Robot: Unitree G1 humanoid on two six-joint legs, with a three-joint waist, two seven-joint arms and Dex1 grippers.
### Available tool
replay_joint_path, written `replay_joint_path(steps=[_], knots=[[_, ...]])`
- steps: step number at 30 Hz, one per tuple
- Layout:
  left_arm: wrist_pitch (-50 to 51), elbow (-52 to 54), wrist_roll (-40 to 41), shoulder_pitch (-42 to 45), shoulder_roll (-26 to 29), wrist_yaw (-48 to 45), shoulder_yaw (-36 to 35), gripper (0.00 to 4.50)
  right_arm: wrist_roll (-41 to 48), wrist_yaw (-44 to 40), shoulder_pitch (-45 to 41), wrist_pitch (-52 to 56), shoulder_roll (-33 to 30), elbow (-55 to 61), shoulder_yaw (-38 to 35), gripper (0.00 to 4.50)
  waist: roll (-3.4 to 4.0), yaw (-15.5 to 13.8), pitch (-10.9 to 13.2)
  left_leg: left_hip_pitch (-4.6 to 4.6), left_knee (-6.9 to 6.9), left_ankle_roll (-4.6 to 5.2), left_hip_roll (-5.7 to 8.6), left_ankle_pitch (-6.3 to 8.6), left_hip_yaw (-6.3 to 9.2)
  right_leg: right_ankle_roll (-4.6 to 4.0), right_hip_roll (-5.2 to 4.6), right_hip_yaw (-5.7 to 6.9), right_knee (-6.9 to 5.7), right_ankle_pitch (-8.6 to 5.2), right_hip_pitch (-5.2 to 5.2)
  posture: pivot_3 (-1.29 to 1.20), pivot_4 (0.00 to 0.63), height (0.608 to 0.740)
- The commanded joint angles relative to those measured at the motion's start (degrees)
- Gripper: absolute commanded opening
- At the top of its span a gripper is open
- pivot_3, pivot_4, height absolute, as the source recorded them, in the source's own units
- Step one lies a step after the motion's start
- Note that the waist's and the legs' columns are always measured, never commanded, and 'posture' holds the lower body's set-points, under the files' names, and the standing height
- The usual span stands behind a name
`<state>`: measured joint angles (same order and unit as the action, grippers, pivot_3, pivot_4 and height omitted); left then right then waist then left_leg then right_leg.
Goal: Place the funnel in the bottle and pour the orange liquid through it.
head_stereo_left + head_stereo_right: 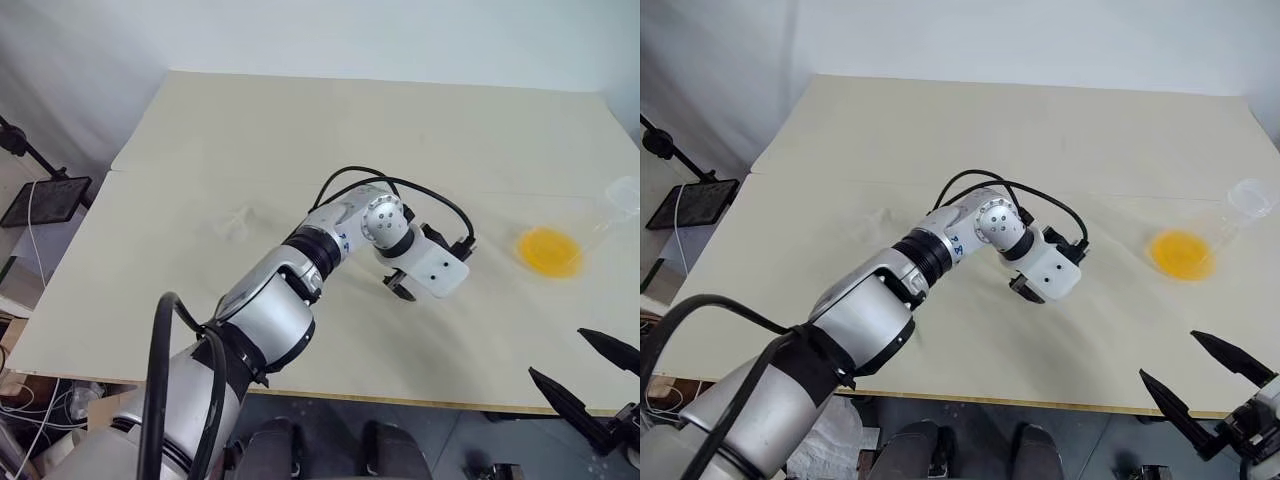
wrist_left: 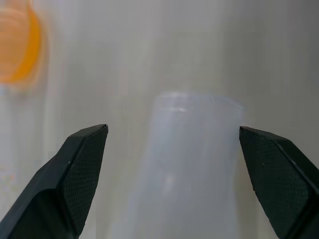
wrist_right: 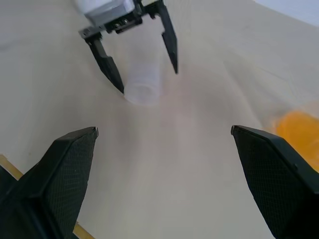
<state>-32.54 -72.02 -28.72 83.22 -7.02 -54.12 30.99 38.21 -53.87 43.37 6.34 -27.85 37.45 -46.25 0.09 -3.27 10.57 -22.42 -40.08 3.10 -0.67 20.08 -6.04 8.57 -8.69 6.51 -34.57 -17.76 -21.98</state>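
The bottle (image 3: 143, 85) is a clear flask; its neck and round rim (image 2: 195, 144) stand between the fingers of my left gripper (image 3: 147, 79), which is open around it with a gap on each side. In the eye views my left gripper (image 1: 402, 288) points down at mid-table and hides the bottle. The orange liquid (image 1: 549, 250) lies as a shallow pool in a second clear flask (image 1: 622, 196) at the right. The small clear funnel (image 1: 238, 220) sits faintly on the table to the left of the arm. My right gripper (image 1: 560, 355) hangs open and empty off the table's front right.
The pale table (image 1: 300, 130) has its front edge (image 1: 400, 400) close to me. A black stand with a tray (image 1: 45, 198) and cables are off the table's left side.
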Motion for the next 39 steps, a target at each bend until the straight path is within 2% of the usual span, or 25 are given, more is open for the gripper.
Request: replay_joint_path(steps=[1,7,13,14,15,21,22,28,32,39], knots=[[-0.01,-0.29,-2.3,1.4,-0.1,1.91,1.61,4.41,0.46,0.67,0.75,-0.91,0.56,1.8,0.29,4.5,0.0,0.15,0.0,0.0,0.0,0.0,-0.01,0.0,-0.03,0.0,0.0,-0.01,-0.01,0.0,-0.02,0.0,0.15,0.74],[0.69,-1.5,-6.46,1.53,-0.1,3.63,5.31,4.41,0.31,1.21,2.01,-1.9,1.87,2.29,0.32,4.5,0.0,0.14,0.0,0.01,0.0,0.01,-0.01,0.0,-0.1,0.0,0.0,-0.06,-0.08,0.0,-0.08,0.0,0.15,0.74],[1.4,-1.7,-6.19,0.75,-1.88,3.03,5.57,4.41,0.03,2.14,2.95,-3.01,3.11,2.75,0.69,4.5,0.01,0.14,-0.01,0.06,-0.05,0.02,-0.05,0.01,-0.13,0.0,0.0,-0.11,-0.09,0.0,-0.04,0.0,0.15,0.74],[1.39,-1.75,-6.16,0.63,-1.92,2.72,5.6,4.02,-0.15,2.23,3.11,-3.15,3.31,2.82,0.98,4.5,0.01,0.14,-0.01,0.05,-0.05,0.02,-0.05,0.01,-0.13,0.0,0.0,-0.12,-0.09,0.0,-0.04,0.0,0.15,0.74],[1.46,-1.81,-6.21,0.52,-1.91,2.39,5.69,3.93,-0.46,2.22,3.31,-3.36,3.51,2.89,1.28,4.5,0.01,0.13,-0.01,0.05,-0.05,0.03,-0.05,0.02,-0.13,0.0,0.0,-0.12,-0.09,0.0,-0.04,0.0,0.15,0.74],[1.35,-1.85,-5.58,-0.34,-1.66,2.19,5.1,2.4,-1.05,2.95,3.26,-4.1,4.05,2.92,1.96,4.5,0.01,0.26,-0.01,0.06,-0.05,0.03,-0.07,0.02,-0.16,0.0,0.0,-0.16,-0.17,0.0,-0.09,0.0,0.15,0.74],[1.28,-1.76,-4.77,-0.48,-1.63,2.22,4.29,2.39,-1.22,3.0,3.25,-4.15,4.09,2.91,2.24,4.5,0.01,0.35,-0.02,0.06,-0.05,0.03,-0.08,0.02,-0.16,0.0,0.0,-0.16,-0.19,0.0,-0.1,0.0,0.15,0.74],[1.61,-0.58,3.59,-1.71,-1.31,-2.49,-3.13,2.39,-2.11,3.83,0.49,-3.87,2.95,1.92,4.61,4.5,0.12,0.48,-0.12,0.09,-0.01,0.03,-0.1,0.02,-0.27,-0.01,0.0,-0.23,-0.32,-0.01,-0.23,0.0,0.15,0.74],[4.77,3.87,19.61,-3.39,0.25,-10.18,-17.06,2.39,-2.23,4.55,-3.47,-3.4,1.98,0.49,7.53,4.5,0.11,0.46,-0.13,0.06,-0.01,0.06,-0.08,0.04,-0.37,-0.01,-0.01,-0.33,-0.45,-0.01,-0.37,0.0,0.15,0.74],[17.36,15.64,39.77,-11.71,4.47,-18.6,-32.35,2.39,-2.34,5.62,-8.62,-2.65,1.15,-1.46,10.5,4.5,0.14,0.46,-0.15,-0.07,-0.12,0.05,-0.03,0.04,-0.39,0.0,-0.03,-0.32,-0.64,0.0,-0.5,0.0,0.15,0.74]])
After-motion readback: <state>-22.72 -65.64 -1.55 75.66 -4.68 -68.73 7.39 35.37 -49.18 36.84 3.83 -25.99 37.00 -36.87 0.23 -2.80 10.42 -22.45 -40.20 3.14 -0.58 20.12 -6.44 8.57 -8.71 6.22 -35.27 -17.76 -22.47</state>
